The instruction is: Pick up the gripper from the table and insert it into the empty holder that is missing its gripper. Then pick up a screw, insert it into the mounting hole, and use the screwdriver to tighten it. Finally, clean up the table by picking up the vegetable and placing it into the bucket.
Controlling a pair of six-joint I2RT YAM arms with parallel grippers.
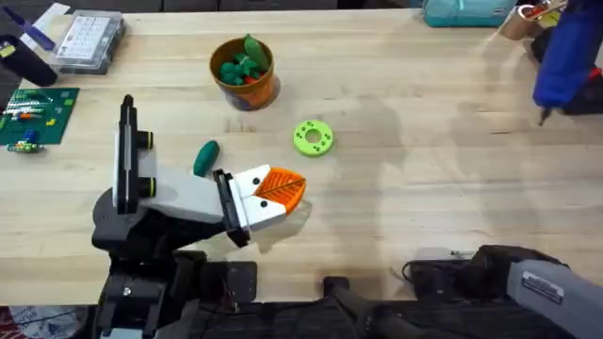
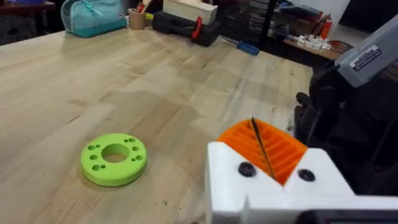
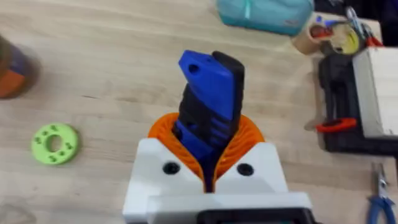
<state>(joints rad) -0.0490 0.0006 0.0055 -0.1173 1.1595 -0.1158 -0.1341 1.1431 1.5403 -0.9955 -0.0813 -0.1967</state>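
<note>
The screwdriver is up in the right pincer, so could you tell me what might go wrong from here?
1. The screwdriver is gripped only across its body by the right pincer, so it may twist or slip under pressure.
2. The vegetable lies close behind the left pincer, beside that arm. A careless swing could knock it away.

Pale plank counter, grain running across. Orange bucket at 12 o'clock, green toys inside. Lime-green ring flat near centre. Dark green vegetable at 9 o'clock of ring. Clear parts box and green circuit board at 10 o'clock. Teal pouch at 1 o'clock edge.
</note>
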